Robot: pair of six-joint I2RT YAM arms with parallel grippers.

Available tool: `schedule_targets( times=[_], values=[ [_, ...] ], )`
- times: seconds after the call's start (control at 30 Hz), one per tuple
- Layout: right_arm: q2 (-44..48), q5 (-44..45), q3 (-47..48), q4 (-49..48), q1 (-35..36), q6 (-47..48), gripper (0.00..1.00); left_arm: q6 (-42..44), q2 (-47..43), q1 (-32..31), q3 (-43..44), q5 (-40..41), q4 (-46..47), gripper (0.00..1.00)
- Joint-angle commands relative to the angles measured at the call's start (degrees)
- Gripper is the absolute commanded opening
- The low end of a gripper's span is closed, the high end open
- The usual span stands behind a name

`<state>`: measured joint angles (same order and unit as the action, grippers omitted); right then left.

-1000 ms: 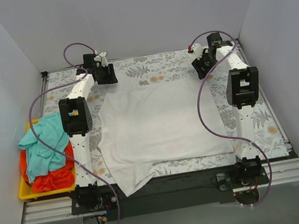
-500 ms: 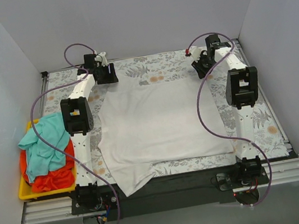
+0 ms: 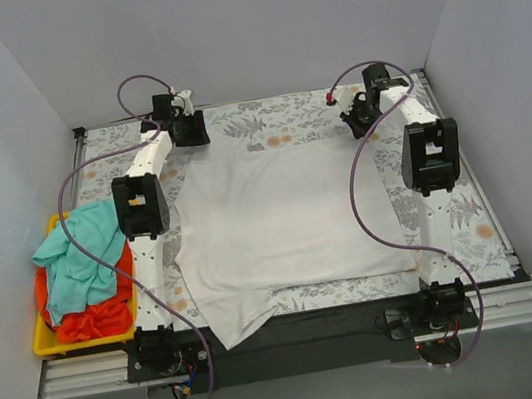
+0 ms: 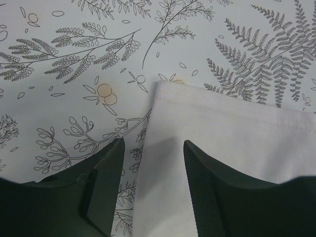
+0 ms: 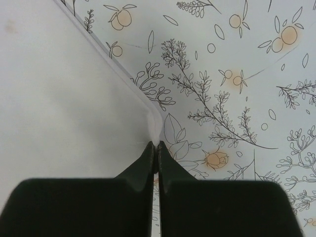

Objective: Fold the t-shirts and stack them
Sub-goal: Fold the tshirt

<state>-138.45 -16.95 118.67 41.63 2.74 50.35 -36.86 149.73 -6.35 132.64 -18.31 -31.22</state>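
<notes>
My left gripper [image 4: 154, 146] stands wide over the far-left corner of the white cloth t-shirt [image 3: 280, 223], which lies flat mid-table. My right gripper [image 5: 157, 144] is pressed closed at its far-right corner. Both arms have barely shifted since a second ago, and the shirt is unmoved. At near left, the yellow plastic tray [image 3: 44, 346] holds a crumpled teal t-shirt [image 3: 77, 255] atop an orange-red one [image 3: 97, 315].

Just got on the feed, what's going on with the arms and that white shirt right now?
A white t-shirt lies spread flat on the floral table cover, not yet folded. Both arms reach to its far edge: the left gripper hangs open over the far-left corner, and the right gripper is shut at the far-right corner, apparently pinching it. A teal t-shirt and an orange-red t-shirt sit bunched in the yellow tray at the left.
</notes>
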Motion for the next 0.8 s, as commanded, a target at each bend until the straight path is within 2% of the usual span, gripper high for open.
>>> schedule_targets(
  times=[0.0, 0.23, 0.37, 0.47, 0.6, 0.77],
  values=[
    [0.0, 0.3, -2.2, 2.5, 0.2, 0.9, 0.01, 2.0, 1.3, -1.1, 0.6, 3.5, -2.1, 0.49],
    [0.6, -0.1, -2.8, 2.5, 0.2, 0.5, 0.01, 9.5, 0.1, -3.4, -1.3, 2.8, -3.5, 0.39],
    [1.3, -0.5, -2.9, 2.5, 0.3, 0.0, 0.01, 10.4, 0.0, -4.2, -1.9, 4.4, -2.5, 0.23],
    [1.5, -0.6, -2.6, 2.6, 0.2, -0.3, 0.01, 9.9, 0.7, -4.2, 0.3, 6.9, -0.8, 0.01],
    [3.0, -0.4, -2.4, 2.4, 0.3, -0.5, 0.01, 8.0, -2.3, -3.6, -1.6, 7.2, 3.9, 0.0],
    [7.2, -1.5, -3.6, 2.5, 0.3, -0.2, 0.01, 6.3, -10.6, -3.1, -8.3, -0.6, 9.4, 0.0]
  ],
)
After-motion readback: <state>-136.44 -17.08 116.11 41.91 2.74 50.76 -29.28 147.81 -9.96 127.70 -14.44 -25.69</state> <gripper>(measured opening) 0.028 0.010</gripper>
